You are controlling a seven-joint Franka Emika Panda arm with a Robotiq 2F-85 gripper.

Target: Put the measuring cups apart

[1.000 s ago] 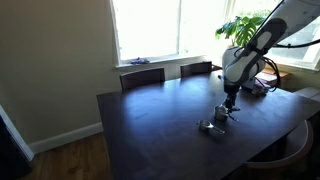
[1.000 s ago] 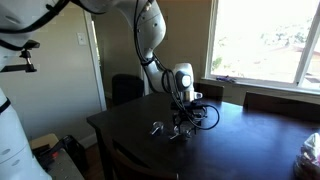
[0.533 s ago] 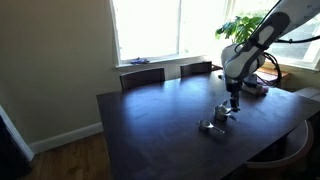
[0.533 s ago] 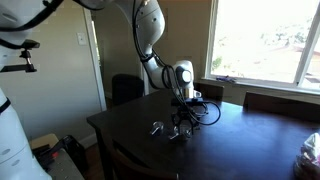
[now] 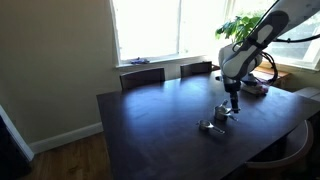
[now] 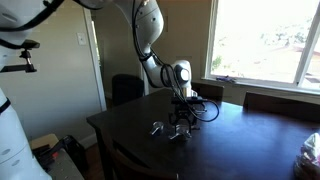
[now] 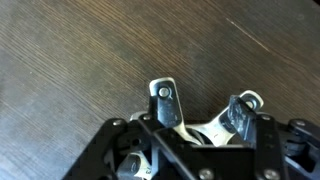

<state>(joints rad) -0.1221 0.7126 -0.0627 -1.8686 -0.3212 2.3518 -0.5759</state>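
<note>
dark table [image 5: 150, 120] bears the measuring cups [image 7: 166, 101] right under the tool [image 5: 232, 106], whose grip i cannot tell.

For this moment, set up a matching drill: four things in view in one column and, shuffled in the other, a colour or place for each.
Things:
1. measuring cups
2. table
3. plant
4. gripper

Descriptions:
A. dark brown wood
B. green, beside the window
C. shiny silver, lying on the tabletop
D. hanging low over the tabletop, close to the cups

Pairs: 1-C, 2-A, 3-B, 4-D
</note>
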